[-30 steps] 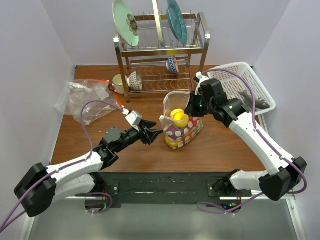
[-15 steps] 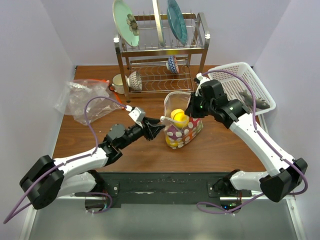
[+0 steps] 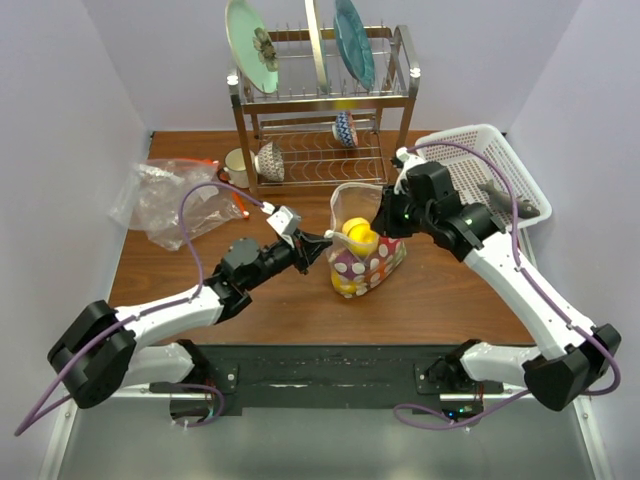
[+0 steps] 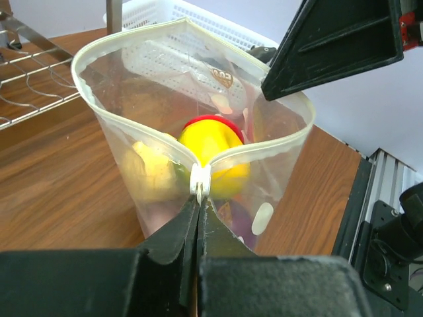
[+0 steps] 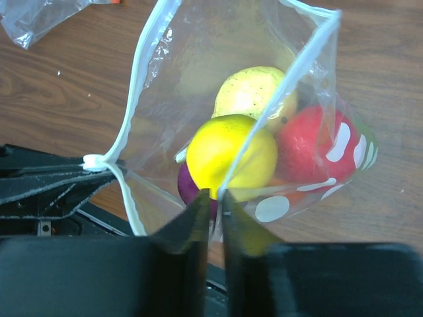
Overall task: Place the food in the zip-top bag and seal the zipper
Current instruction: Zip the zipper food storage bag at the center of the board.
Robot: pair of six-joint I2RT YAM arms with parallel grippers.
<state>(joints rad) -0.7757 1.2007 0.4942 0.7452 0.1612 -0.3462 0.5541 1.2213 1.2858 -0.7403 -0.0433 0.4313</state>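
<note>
The zip-top bag [image 3: 368, 258] stands upright mid-table with its mouth wide open. The food [image 3: 358, 236] lies inside it: a yellow round [image 5: 231, 153], a paler yellow one [image 5: 254, 92], a red one [image 5: 314, 145] and a purple one [image 5: 188, 188]. My left gripper [image 4: 199, 202] [image 3: 322, 241] is shut on the zipper [image 4: 258, 153] at its white end tab [image 4: 200, 181], on the bag's left corner. My right gripper [image 5: 215, 196] [image 3: 381, 221] is on the side of the bag's rim. Its jaws stand narrowly apart, with the zipper strip [image 5: 291, 72] running into the gap.
A metal dish rack [image 3: 320, 110] with plates stands behind the bag. A mug [image 3: 237, 165] and a bowl [image 3: 270, 160] sit at its foot. A white basket [image 3: 480, 180] is at the back right. Crumpled plain clear plastic [image 3: 170, 200] lies at the back left.
My left gripper moved right to the bag's left corner and shut on the zipper there. My right gripper's jaws parted slightly on the side of the bag's rim. The bag stayed upright.
</note>
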